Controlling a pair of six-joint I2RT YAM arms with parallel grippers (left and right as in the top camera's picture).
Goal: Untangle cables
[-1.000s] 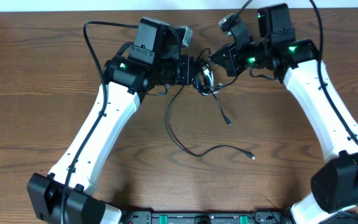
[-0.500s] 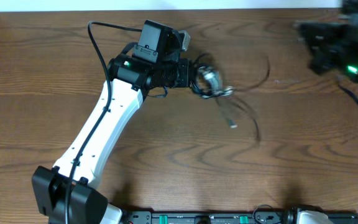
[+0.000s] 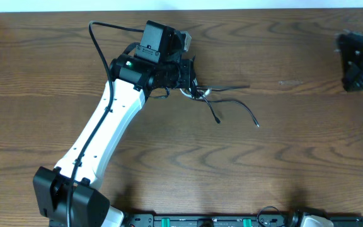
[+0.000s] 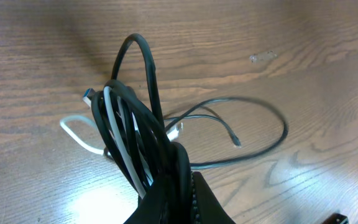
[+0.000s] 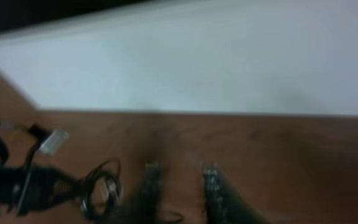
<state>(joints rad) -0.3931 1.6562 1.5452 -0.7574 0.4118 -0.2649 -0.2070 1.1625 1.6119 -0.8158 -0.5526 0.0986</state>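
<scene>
Clamping a knot of cables (image 4: pixel 143 134), the left gripper (image 4: pixel 180 190) sits in the upper middle of the overhead view with its fingers clenched on the bundle. In the left wrist view the black cables rise from the fingers in an upright loop. A white cable (image 4: pixel 79 134) runs through them and bows out to the left, and a blue-tipped plug (image 4: pixel 89 96) shows at the bundle's left edge. Loose black strands (image 3: pixel 232 104) trail to the right over the table (image 3: pixel 282 164) and end in small plugs.

A second ago both arms met over the knot, and one long black cable looped well down toward the lower middle. Now the right arm (image 3: pixel 360 60) has gone to the upper right edge, well apart from the cables. The long loop has drawn up close beside the left gripper. Half a second ago the strands were a moving blur; now they hang in the air, mostly sharp.

The right wrist view is blurred, but the right gripper (image 5: pixel 180 186) shows its fingers released, with a gap between them and nothing in it.
</scene>
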